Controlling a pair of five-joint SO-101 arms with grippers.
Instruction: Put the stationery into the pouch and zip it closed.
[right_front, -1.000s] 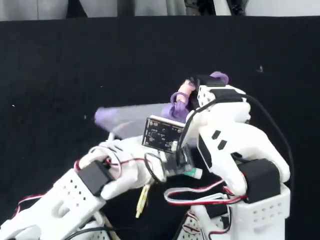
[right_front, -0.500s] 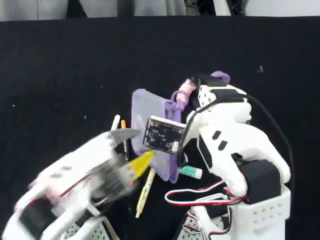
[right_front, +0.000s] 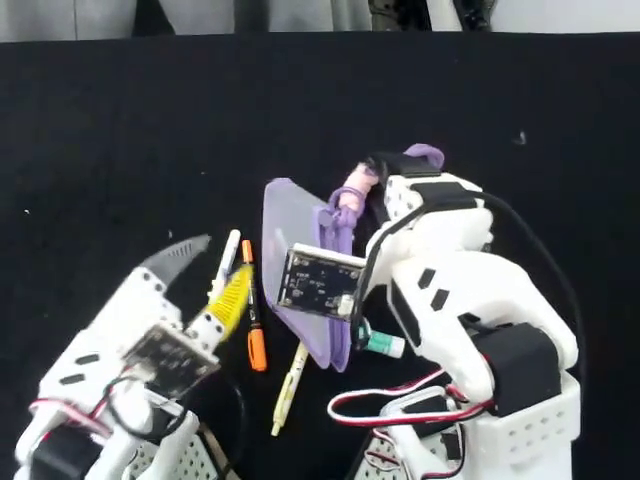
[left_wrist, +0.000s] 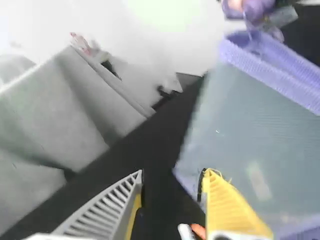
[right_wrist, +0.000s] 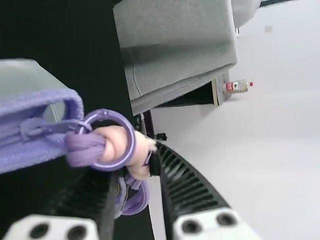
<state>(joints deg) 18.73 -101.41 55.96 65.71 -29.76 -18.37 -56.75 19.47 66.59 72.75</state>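
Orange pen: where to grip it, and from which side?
Grip the orange pen at the end nearer the arms. Come straight down from above, jaws across the barrel. It lies flat, pointing away from the arms. The white pen crowds its far half and the pouch flanks the other side, so the near end likely has more room.

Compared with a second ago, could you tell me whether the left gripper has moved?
Yes. The left gripper has drawn back leftward, off the pale pen and away from the pouch.
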